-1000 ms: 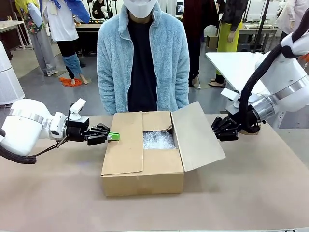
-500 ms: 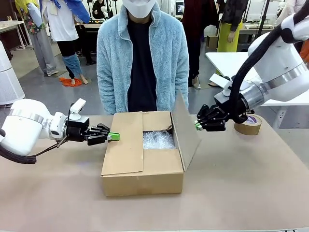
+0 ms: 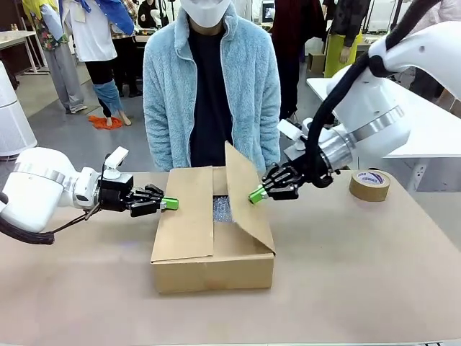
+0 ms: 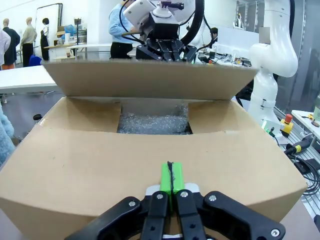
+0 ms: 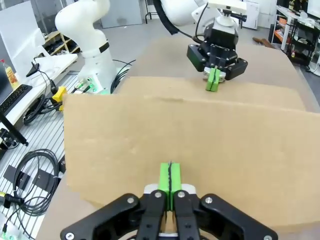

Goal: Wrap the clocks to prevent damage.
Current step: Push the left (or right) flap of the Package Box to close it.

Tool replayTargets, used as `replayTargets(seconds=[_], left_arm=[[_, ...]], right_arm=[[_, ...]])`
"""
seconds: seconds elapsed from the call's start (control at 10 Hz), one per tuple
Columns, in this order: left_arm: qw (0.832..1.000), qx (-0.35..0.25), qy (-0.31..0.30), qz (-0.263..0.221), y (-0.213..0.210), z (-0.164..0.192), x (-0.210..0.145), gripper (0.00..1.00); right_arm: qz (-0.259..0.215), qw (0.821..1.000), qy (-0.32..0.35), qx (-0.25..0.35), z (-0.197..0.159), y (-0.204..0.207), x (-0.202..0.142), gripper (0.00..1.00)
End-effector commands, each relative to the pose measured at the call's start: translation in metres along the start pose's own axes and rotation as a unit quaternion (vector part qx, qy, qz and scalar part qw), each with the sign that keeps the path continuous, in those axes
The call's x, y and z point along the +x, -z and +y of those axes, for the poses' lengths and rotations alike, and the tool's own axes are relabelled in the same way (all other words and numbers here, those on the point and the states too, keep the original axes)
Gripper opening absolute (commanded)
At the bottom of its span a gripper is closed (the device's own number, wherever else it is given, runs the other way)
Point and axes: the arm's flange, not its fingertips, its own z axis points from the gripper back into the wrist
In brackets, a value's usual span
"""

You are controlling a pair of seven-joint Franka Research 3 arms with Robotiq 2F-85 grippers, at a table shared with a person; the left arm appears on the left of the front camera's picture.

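A cardboard box [image 3: 212, 267] sits mid-table. Its left flap [image 3: 186, 216] lies flat, and the shut fingertips of my left gripper [image 3: 170, 204] rest at that flap's outer edge. The right flap [image 3: 248, 198] stands tilted inward over the opening, with my shut right gripper [image 3: 256, 194] pressing on its outer face. Bubble wrap [image 3: 220, 209] shows in the gap between the flaps. The clocks are hidden. In the left wrist view my left gripper [image 4: 170, 180] lies on the flap, with bubble wrap [image 4: 154, 122] beyond. My right gripper [image 5: 170, 180] touches the flap [image 5: 200, 145] in the right wrist view.
A person in a light blue fleece [image 3: 212, 86] stands at the far side, right behind the box, hands out of sight. A roll of brown tape [image 3: 369, 185] lies at the right of the table. The brown table surface [image 3: 360, 274] is bare in front and to the right.
My right gripper has swung left from beside the box, pushing the right flap up from lying outward and over the opening. The left arm has stayed still.
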Motion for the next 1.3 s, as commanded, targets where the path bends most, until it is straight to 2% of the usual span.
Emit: replayTargets(seconds=[0.0, 0.2, 0.5, 0.8, 1.1, 1.2], left_arm=[[1.0, 0.002, -0.002, 0.003, 0.001, 0.0, -0.003, 0.0], [1.0, 0.002, -0.002, 0.003, 0.001, 0.0, -0.003, 0.0], [1.0, 0.002, -0.002, 0.003, 0.001, 0.0, -0.003, 0.0], [1.0, 0.002, -0.002, 0.003, 0.001, 0.0, -0.003, 0.0], [1.0, 0.002, -0.002, 0.003, 0.001, 0.0, -0.003, 0.0], [1.0, 0.002, -0.002, 0.003, 0.001, 0.0, -0.003, 0.0]], right_arm=[[-0.004, 1.0, 0.012, -0.015, -0.013, 0.013, 0.012, 0.01], [0.007, 1.0, 0.013, -0.013, -0.017, 0.02, 0.007, 0.01], [0.006, 1.0, 0.023, -0.012, -0.032, 0.016, -0.032, 0.01], [-0.014, 0.997, 0.071, 0.018, -0.053, 0.018, -0.073, 0.01], [-0.037, 0.998, 0.031, 0.042, -0.039, 0.006, -0.053, 0.01], [-0.049, 0.996, 0.055, 0.042, -0.042, 0.015, -0.052, 0.01]])
